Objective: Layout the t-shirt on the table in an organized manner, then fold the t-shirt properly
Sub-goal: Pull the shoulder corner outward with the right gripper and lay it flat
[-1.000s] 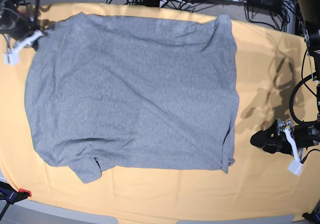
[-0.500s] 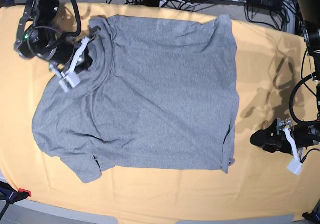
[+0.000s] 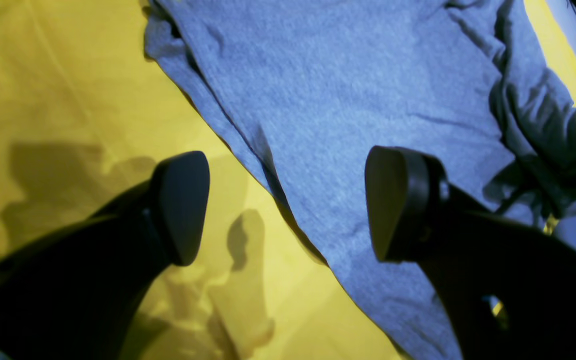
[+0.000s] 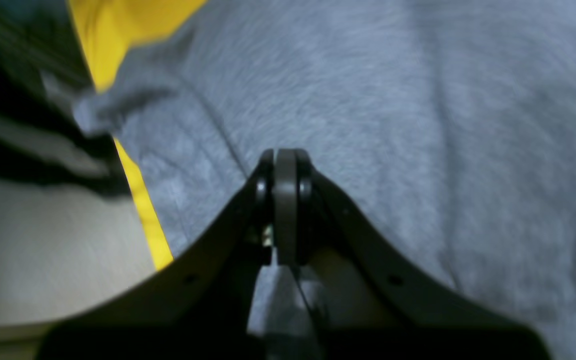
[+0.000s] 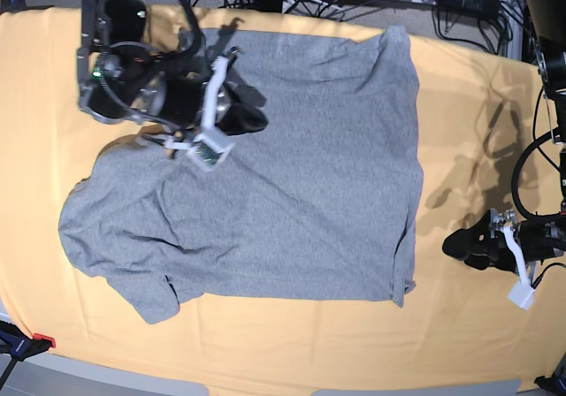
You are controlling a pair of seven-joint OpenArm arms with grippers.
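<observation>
Yellow-clothed table point(image 5: 478, 148) carries the shirt point(image 5: 301, 193), spread across its middle; the right gripper point(image 5: 232, 118) is pressed together, seemingly pinching a folded-over edge; the left gripper point(image 3: 288, 205) hangs spread beside the hem. Soft, light, limp cloth; best gripped at hems or corners.

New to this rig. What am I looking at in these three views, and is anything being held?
Two robot arms work over a table covered in yellow-orange cloth, with a grey t-shirt on it. The base view looks down from above; the other two come from cameras on each wrist. The right gripper, at the base view's upper left, has its jaws shut and seems to pinch a fold of shirt, though blur hides the cloth between them. The left gripper sits beside the shirt's edge, jaws wide open, holding nothing.
</observation>
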